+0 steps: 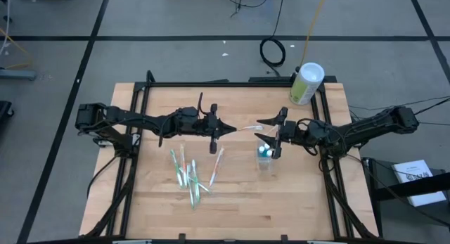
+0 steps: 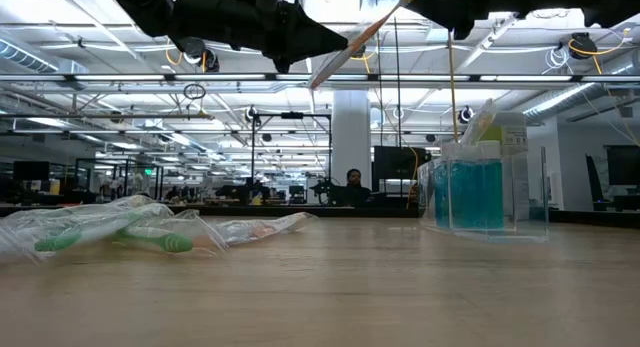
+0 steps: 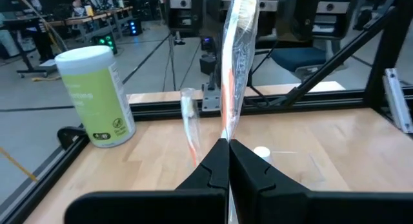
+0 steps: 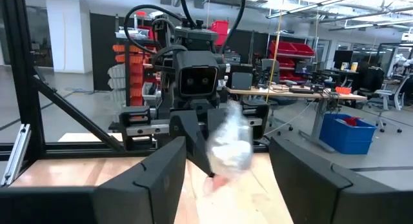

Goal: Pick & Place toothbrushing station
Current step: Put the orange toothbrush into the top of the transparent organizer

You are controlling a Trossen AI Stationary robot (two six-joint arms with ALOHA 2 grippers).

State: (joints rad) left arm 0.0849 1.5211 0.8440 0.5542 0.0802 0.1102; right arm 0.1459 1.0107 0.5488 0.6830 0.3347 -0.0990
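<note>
- Two grippers meet above the middle of the wooden table (image 1: 295, 202), tip to tip
- left gripper (image 1: 230, 129) is pressed together on one end of a wrapped toothbrush (image 1: 247, 127), held in the air and pointing toward the other arm
- right gripper (image 1: 263, 122) has its fingers (image 4: 148, 179) spread apart, with the wrapped toothbrush's far end between them; whether they touch it is hard to say
- clear cup (image 1: 265, 158) stands on the table just below the right gripper, something teal inside it
- Several more wrapped toothbrushes (image 1: 191, 177) lie scattered left of the clear cup
- pale-green canister (image 1: 306, 83) stands at the table's far right corner
</note>
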